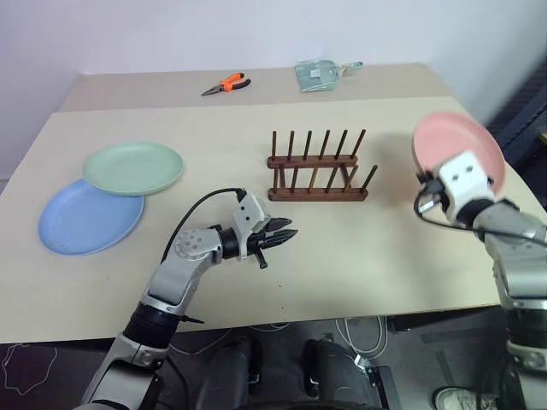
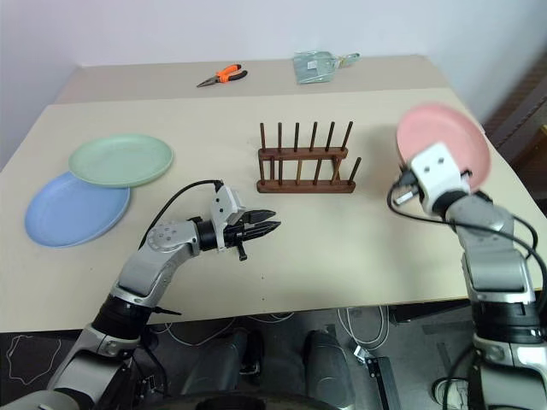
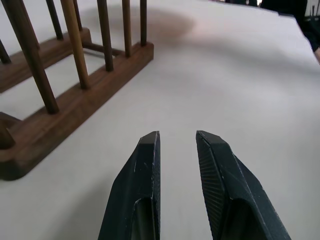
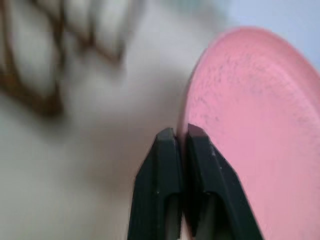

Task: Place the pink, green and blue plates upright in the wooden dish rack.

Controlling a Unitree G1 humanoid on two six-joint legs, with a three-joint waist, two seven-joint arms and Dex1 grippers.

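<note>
The pink plate (image 1: 461, 141) is held up on edge above the table's right side, to the right of the wooden dish rack (image 1: 316, 171). My right gripper (image 4: 181, 131) is shut on its rim. The rack stands mid-table with nothing between its pegs. The green plate (image 1: 134, 166) lies flat at the left, overlapping the blue plate (image 1: 85, 218) beneath it. My left gripper (image 1: 291, 231) hovers just in front of the rack, pointing right. Its fingers (image 3: 145, 165) stand slightly open with nothing between them.
Orange-handled pliers (image 1: 226, 84) and a clear plastic bag (image 1: 320, 74) lie on a second table at the back. The beige table (image 1: 367, 256) has bare surface between the rack and its front edge. Cables hang below that edge.
</note>
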